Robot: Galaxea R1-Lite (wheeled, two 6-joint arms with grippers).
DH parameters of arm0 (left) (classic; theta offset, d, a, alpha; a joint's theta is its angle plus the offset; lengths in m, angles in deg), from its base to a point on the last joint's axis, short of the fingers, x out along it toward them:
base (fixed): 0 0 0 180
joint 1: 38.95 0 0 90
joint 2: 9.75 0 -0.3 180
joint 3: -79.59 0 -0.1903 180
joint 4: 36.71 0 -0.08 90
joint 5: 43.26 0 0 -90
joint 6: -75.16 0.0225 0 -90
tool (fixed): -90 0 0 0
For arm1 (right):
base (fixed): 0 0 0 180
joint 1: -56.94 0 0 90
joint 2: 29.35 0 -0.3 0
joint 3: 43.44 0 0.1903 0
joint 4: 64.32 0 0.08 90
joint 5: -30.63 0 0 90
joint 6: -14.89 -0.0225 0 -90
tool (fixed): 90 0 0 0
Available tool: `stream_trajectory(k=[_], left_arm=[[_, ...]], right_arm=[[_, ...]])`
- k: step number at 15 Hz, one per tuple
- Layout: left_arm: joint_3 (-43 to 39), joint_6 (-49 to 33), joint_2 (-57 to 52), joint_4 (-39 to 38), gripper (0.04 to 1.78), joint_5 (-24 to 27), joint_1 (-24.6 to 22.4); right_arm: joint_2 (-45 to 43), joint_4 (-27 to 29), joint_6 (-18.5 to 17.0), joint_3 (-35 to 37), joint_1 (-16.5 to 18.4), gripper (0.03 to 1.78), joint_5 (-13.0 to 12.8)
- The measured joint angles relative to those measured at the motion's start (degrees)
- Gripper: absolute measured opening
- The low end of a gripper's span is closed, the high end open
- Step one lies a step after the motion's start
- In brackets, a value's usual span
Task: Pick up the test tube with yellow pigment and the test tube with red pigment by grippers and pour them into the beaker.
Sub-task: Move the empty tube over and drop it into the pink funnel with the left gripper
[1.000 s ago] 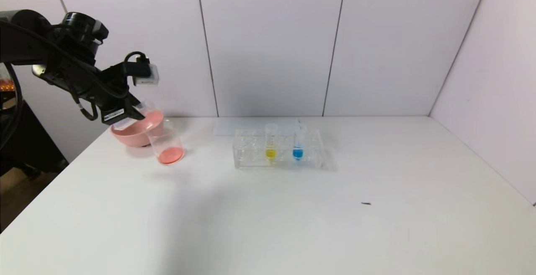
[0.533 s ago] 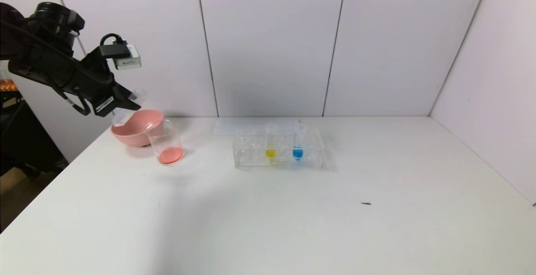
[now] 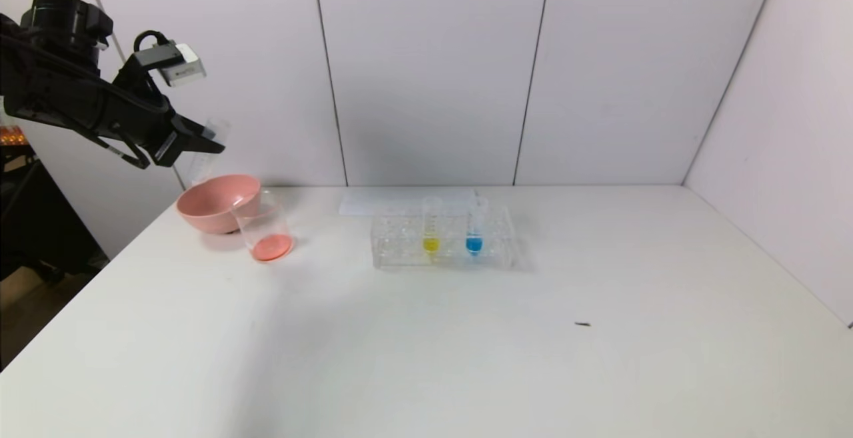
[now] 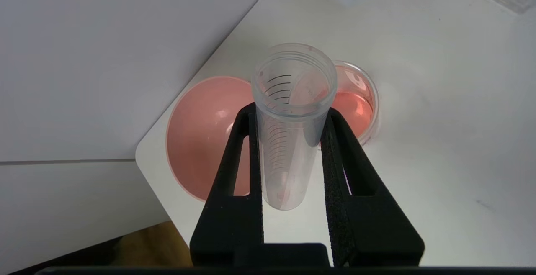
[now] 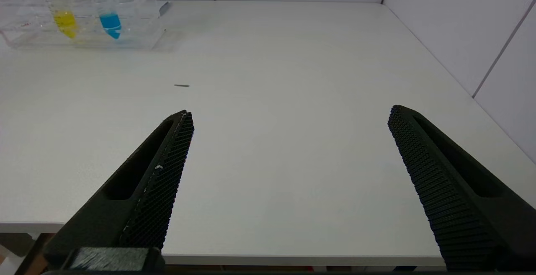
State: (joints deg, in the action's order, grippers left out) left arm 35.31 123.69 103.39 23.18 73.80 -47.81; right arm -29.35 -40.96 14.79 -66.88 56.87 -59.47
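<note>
The red tube (image 4: 289, 128) looks drained, only a red trace at its tip, so I'd carry it level and set it down gently. The left gripper (image 3: 200, 143), jaws clenched on that tube, hangs at the upper left of the head view above the pink bowl (image 3: 214, 203) and beaker (image 3: 264, 228). The yellow tube (image 3: 431, 227) waits in the rack (image 3: 400, 251) at centre. The right gripper (image 5: 289, 141) idles, jaws released, over bare surface (image 5: 293, 65).

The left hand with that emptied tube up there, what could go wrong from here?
1. The left hand holds the near-empty red test tube above the pink bowl; leftover drops could fall outside the beaker.
2. Swinging low toward the rack might clip the thin beaker and spill it.
</note>
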Motion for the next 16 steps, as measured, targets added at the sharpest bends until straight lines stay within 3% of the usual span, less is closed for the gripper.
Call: stream_trajectory(k=[4, 12, 16], left_arm=[[-1.9, -12.7, 0.1, -7.7, 0.43, 0.2, 0.6], [-7.0, -38.5, 1.2, -31.4, 0.43, -0.6, 0.8], [-8.7, -42.2, 2.0, -37.0, 0.43, -8.4, 0.9]], right_arm=[[0.0, 0.0, 0.0, 0.0, 0.0, 1.7, 0.0], [0.0, 0.0, 0.0, 0.0, 0.0, 1.7, 0.0], [0.0, 0.0, 0.0, 0.0, 0.0, 1.7, 0.0]])
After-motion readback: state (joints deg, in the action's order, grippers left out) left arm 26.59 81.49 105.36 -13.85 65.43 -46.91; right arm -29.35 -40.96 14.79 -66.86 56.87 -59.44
